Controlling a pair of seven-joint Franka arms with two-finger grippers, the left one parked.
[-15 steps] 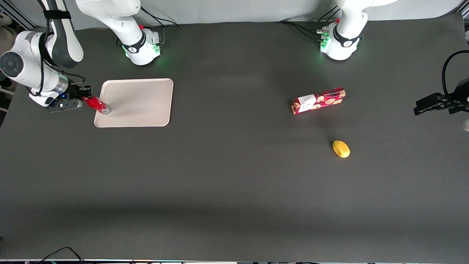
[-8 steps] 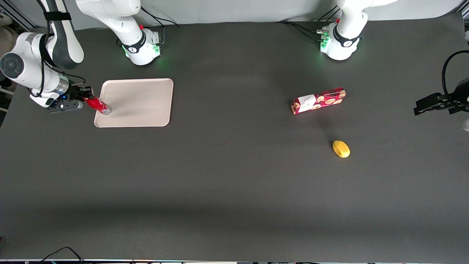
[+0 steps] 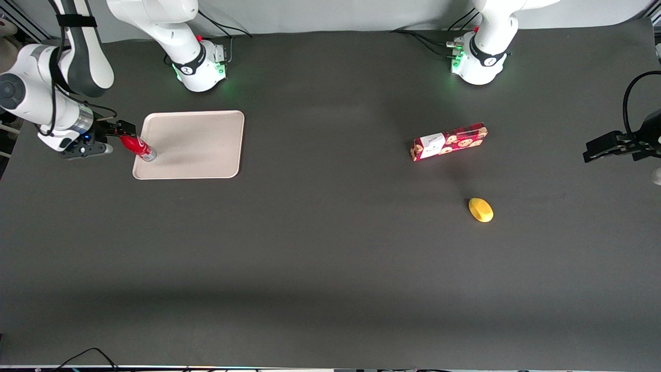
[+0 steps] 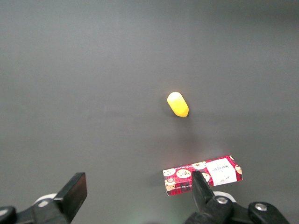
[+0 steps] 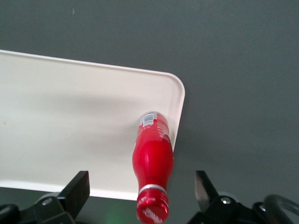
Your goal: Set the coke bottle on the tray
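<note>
Your gripper is hovering with fingers spread wide, clear of the cap on both sides, gripping nothing. The coke bottle is lying with its base on the tray, close to its corner nearest the gripper.

surface: matt dark grey, cloth-like, no glare. tray: smooth cream plastic, satin, low sheen. coke bottle: glossy red plastic with highlights along the body, ribbed red cap, clearer base with a small paper-like label. gripper: matt black plastic fingers spread wide of the bottle, at the tray's edge, left of the front frame. snack box: glossy printed cardboard. yellow object: smooth, matt-looking.
</note>
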